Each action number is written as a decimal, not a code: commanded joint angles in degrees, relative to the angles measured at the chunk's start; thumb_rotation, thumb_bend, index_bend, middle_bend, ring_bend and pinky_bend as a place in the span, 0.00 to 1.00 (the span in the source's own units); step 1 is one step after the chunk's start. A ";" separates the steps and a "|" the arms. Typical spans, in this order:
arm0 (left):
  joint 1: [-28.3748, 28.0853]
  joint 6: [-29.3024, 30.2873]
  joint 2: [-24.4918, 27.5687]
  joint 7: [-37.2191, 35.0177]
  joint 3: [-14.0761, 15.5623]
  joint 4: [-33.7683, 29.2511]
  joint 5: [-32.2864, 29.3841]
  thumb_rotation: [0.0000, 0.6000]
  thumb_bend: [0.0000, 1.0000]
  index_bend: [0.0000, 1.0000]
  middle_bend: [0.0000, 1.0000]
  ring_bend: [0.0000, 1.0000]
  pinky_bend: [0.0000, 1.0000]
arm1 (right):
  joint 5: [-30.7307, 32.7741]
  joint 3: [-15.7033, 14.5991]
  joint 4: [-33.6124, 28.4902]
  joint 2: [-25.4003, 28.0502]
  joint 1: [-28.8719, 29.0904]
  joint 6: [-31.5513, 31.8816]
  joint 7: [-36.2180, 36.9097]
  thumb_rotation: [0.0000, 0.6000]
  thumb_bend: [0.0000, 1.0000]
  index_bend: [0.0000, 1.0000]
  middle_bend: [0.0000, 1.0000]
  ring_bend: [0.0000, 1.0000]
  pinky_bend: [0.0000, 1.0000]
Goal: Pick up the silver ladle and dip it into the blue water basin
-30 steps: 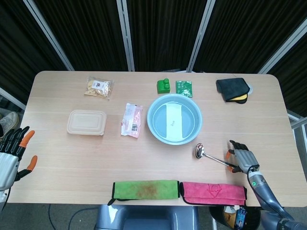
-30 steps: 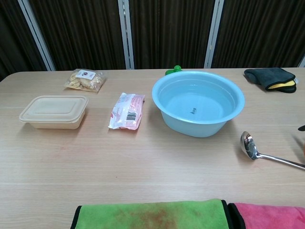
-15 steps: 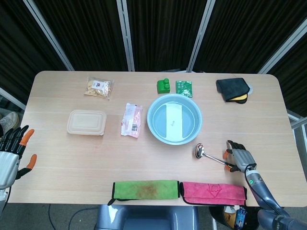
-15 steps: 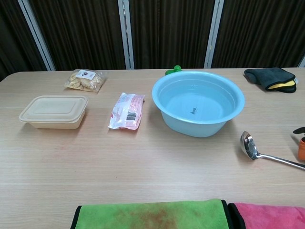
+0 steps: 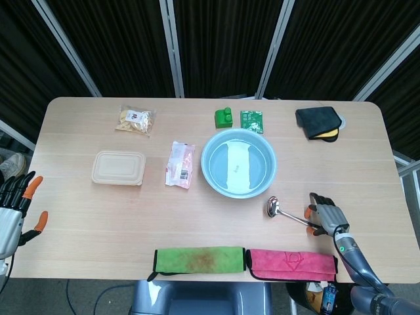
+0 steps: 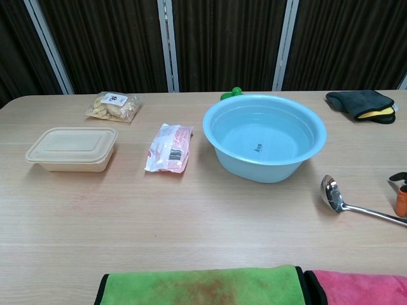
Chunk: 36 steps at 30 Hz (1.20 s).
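Note:
The silver ladle lies flat on the table just right of and in front of the blue water basin, its bowl toward the basin and its handle running right. In the chest view the ladle lies to the right of the basin, which holds water. My right hand is at the far end of the handle, fingers spread over it; its orange fingertips hover just above the handle without closing. My left hand hangs open past the table's left edge.
A green cloth and a pink cloth lie along the front edge. A lidded beige box, a pink packet and a snack bag sit left of the basin. Behind it are green items and a black pouch.
My right hand has crept a little left onto the end of the ladle handle. The left hand has barely moved. The ladle has not moved.

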 commanded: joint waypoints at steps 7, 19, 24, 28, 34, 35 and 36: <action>0.16 0.63 1.45 -4.08 0.84 -0.20 1.45 1.00 0.44 0.00 0.00 0.00 0.00 | 2.50 -0.48 -0.87 -0.74 1.01 -2.03 -4.66 1.00 0.26 0.49 0.00 0.00 0.00; 0.50 2.04 1.61 -5.32 0.48 0.82 1.66 1.00 0.44 0.00 0.00 0.00 0.00 | 4.91 -0.75 -1.65 -1.62 0.50 -0.42 -8.67 1.00 0.26 0.54 0.00 0.00 0.00; 0.53 2.29 1.58 -5.37 0.57 0.93 2.04 1.00 0.44 0.00 0.00 0.00 0.00 | 5.10 -0.84 -2.03 -1.43 0.49 0.12 -9.77 1.00 0.27 0.58 0.00 0.00 0.00; 0.55 2.31 1.62 -5.39 0.65 0.96 2.17 1.00 0.44 0.00 0.00 0.00 0.00 | 5.25 -0.88 -3.47 -0.61 0.42 1.24 -11.45 1.00 0.28 0.61 0.00 0.00 0.00; 0.63 2.70 1.69 -5.71 0.78 1.16 2.60 1.00 0.44 0.00 0.00 0.00 0.00 | 5.50 -0.80 -8.14 2.34 -0.08 3.99 -14.07 1.00 0.32 0.67 0.00 0.00 0.00; 0.63 2.68 1.72 -5.80 0.83 1.19 2.66 1.00 0.44 0.00 0.00 0.00 0.00 | 5.58 -0.77 -9.12 3.02 -0.22 4.47 -14.40 1.00 0.33 0.67 0.00 0.00 0.00; 0.63 2.67 1.73 -5.82 0.86 1.22 2.68 1.00 0.44 0.00 0.00 0.00 0.00 | 5.61 -0.73 -10.05 3.70 -0.35 5.00 -14.72 1.00 0.33 0.68 0.00 0.00 0.00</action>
